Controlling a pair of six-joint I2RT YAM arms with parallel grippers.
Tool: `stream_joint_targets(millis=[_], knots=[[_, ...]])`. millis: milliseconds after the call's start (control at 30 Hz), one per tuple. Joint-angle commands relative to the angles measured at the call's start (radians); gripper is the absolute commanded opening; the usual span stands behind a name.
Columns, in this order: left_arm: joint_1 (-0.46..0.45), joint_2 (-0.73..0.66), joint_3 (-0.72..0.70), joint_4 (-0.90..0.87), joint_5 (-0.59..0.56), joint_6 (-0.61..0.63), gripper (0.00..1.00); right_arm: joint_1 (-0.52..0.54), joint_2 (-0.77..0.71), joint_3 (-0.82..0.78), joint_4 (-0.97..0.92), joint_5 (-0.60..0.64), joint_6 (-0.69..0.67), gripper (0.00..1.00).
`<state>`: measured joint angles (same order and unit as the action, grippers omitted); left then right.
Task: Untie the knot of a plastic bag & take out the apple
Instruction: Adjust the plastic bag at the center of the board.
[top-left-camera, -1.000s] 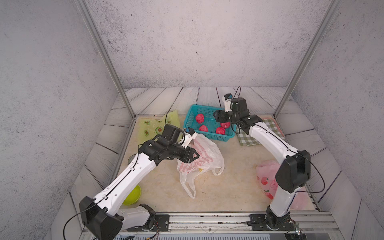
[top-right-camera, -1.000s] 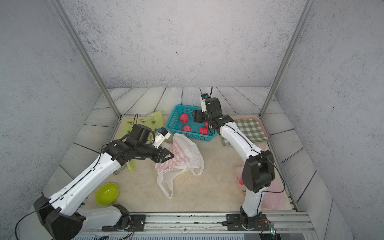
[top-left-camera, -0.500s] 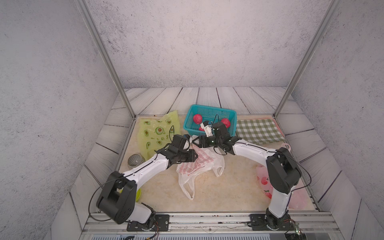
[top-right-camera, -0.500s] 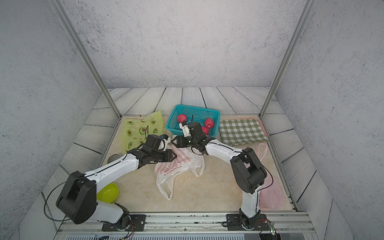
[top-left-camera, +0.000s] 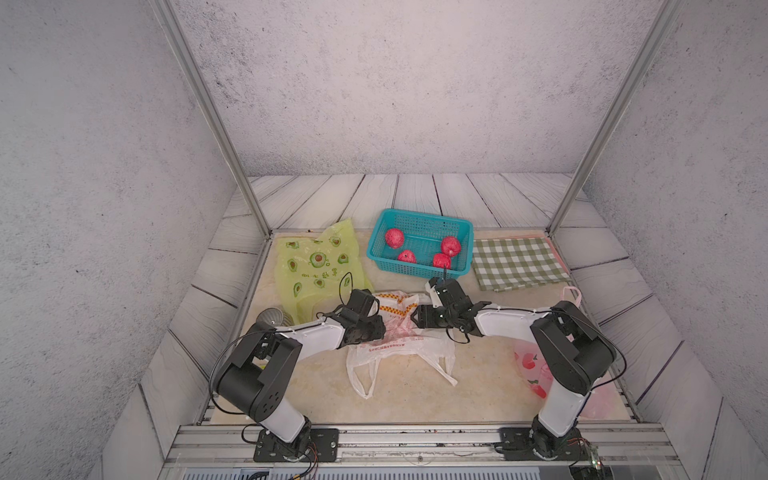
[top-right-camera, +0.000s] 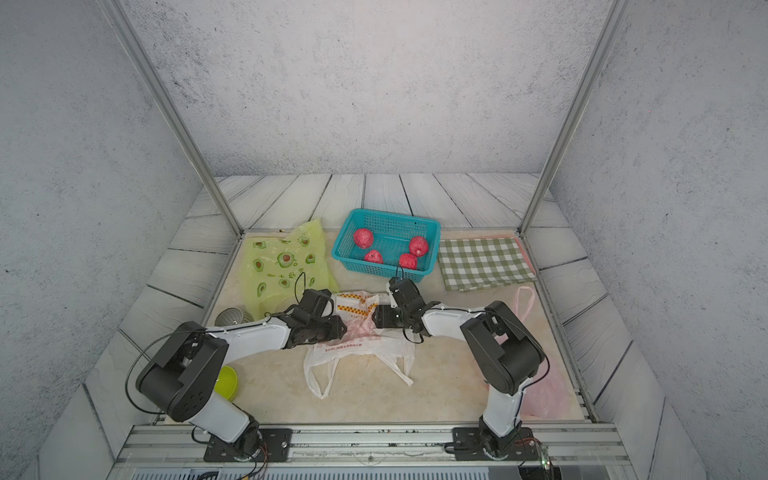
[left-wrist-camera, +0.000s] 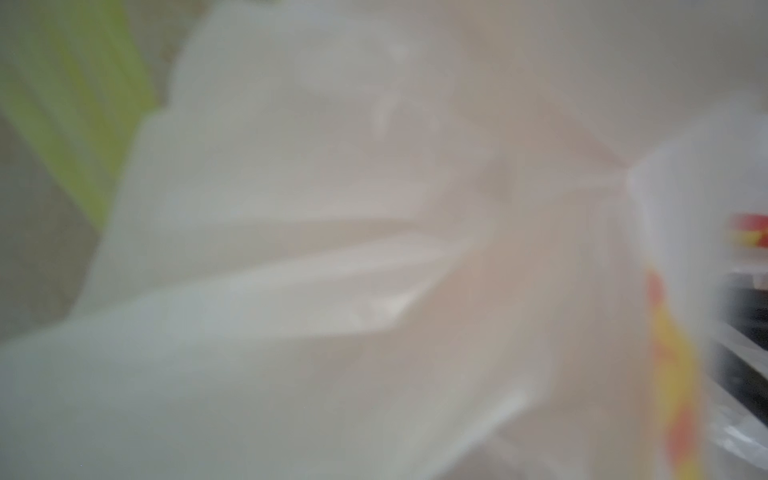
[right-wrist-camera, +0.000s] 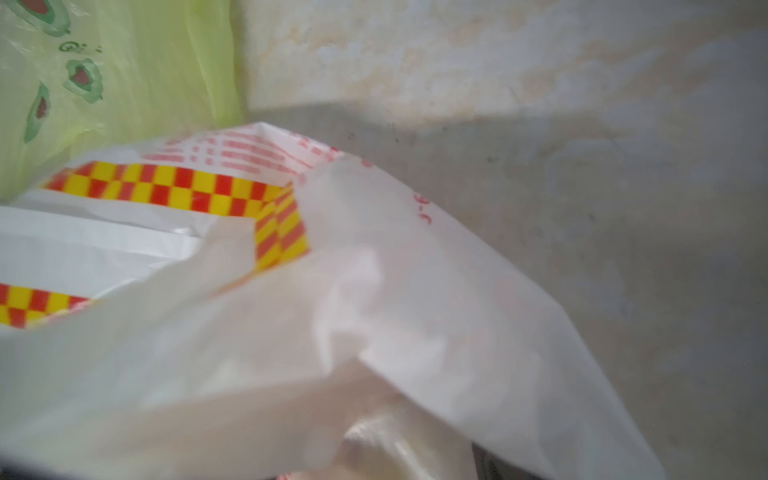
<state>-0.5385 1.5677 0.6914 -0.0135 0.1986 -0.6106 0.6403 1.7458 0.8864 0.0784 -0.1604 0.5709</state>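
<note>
Jaws of the left gripper (top-left-camera: 380, 328) are hidden and their opening cannot be told, while those of the right gripper (top-left-camera: 417, 318) are part open; both grippers are against the white plastic bag (top-left-camera: 399, 345) at the middle of the beige tabletop (top-left-camera: 415, 399). Four apples (top-left-camera: 451, 245) are seen in the teal basket (top-left-camera: 419, 214) at its far edge, enclosed by grey walls (top-left-camera: 395, 104).

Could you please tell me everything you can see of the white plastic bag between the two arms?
The white plastic bag is thin, translucent and crumpled, with red print and a red-and-yellow checked band. It lies on the beige table, its two handles loose and untied. The left gripper and right gripper meet its sides.
</note>
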Motion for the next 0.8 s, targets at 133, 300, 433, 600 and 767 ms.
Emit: stream_joint_targets(millis=[133, 300, 433, 600, 767], knots=[[0.014, -0.097, -0.083, -0.004, -0.045, -0.011, 0.36, -0.001, -0.141, -0.138, -0.084, 0.176, -0.043, 0.77], [0.017, -0.231, -0.08, -0.079, -0.009, 0.011, 0.41, -0.002, -0.204, -0.154, -0.133, 0.197, -0.077, 0.78], [0.019, -0.393, -0.061, -0.087, 0.131, 0.013, 0.47, -0.002, -0.312, -0.175, -0.147, 0.135, -0.087, 0.78], [0.023, -0.481, -0.065, -0.027, 0.181, -0.024, 0.77, -0.001, -0.49, -0.175, -0.226, 0.055, -0.118, 0.8], [0.023, -0.328, 0.066, -0.181, 0.099, 0.197, 0.78, 0.0, -0.565, -0.165, -0.288, 0.029, -0.119, 0.8]])
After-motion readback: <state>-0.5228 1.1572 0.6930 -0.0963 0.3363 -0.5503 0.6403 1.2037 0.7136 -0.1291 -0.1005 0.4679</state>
